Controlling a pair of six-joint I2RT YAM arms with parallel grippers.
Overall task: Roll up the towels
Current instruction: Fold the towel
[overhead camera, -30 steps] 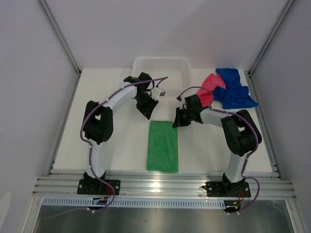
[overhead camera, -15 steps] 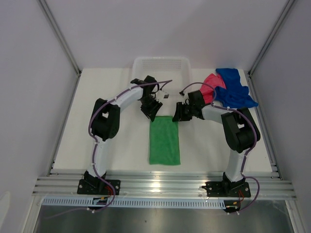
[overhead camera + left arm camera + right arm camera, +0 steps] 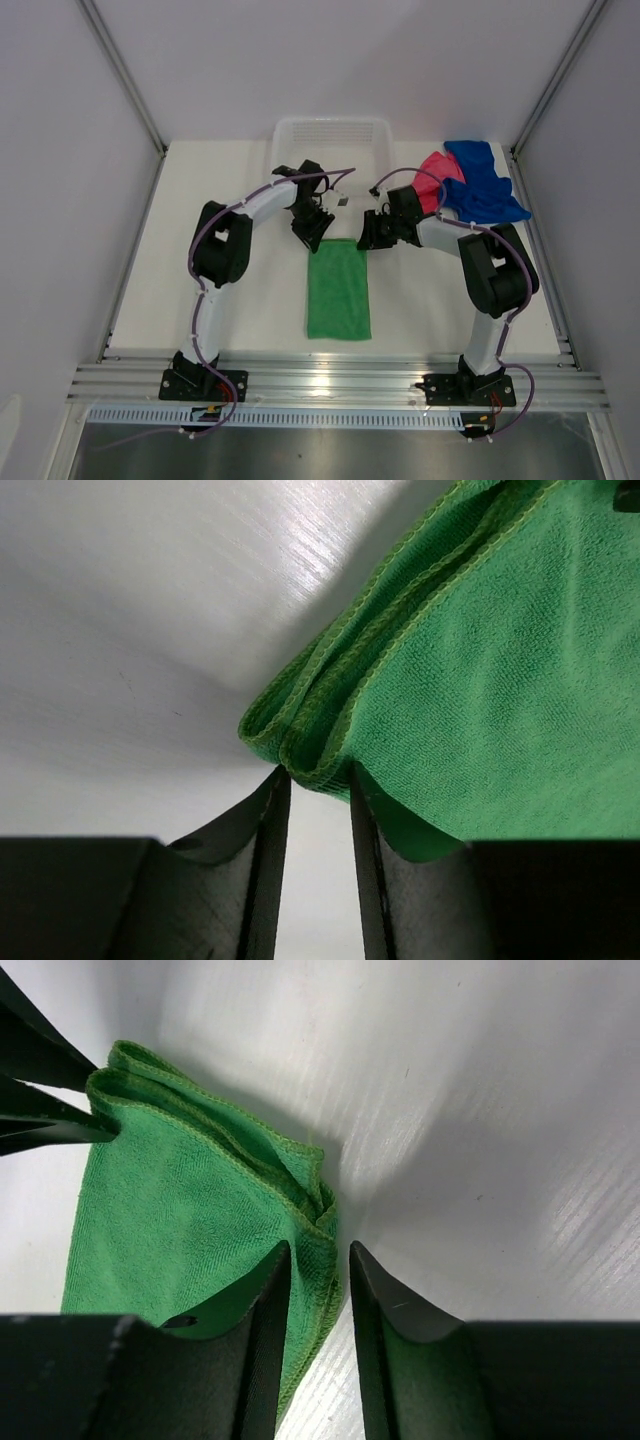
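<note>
Within the last second both arms have closed in on the far short edge of the green towel (image 3: 338, 290), which lies flat and folded in the middle of the worktop (image 3: 250, 300), its long sides running from near the near edge toward the far edge. The left claw (image 3: 312, 236) now sits at the towel's far left corner and the right claw (image 3: 368, 238) at its far right corner, though a second ago the left one hung a little off that edge. The right claw, then shut, has since opened. In its wrist view its fingers stand slightly apart and straddle the layered corner hem. The left claw is likewise narrowly parted, with the folded corner sitting right at its mouth and bare worktop showing through the gap, so neither looks pinched shut on cloth yet. The towel also appears to have slid a touch away from the near edge. For the task this reads as a two-corner grasp being set up. No turn of a roll shows in the green towel, and closing on both corners together would probably come first. The pink-red towel (image 3: 432, 178) and the blue towel (image 3: 485, 185) lie heaped at the far right corner, unrolled, beside the white basket (image 3: 330, 130) at the far edge.
</note>
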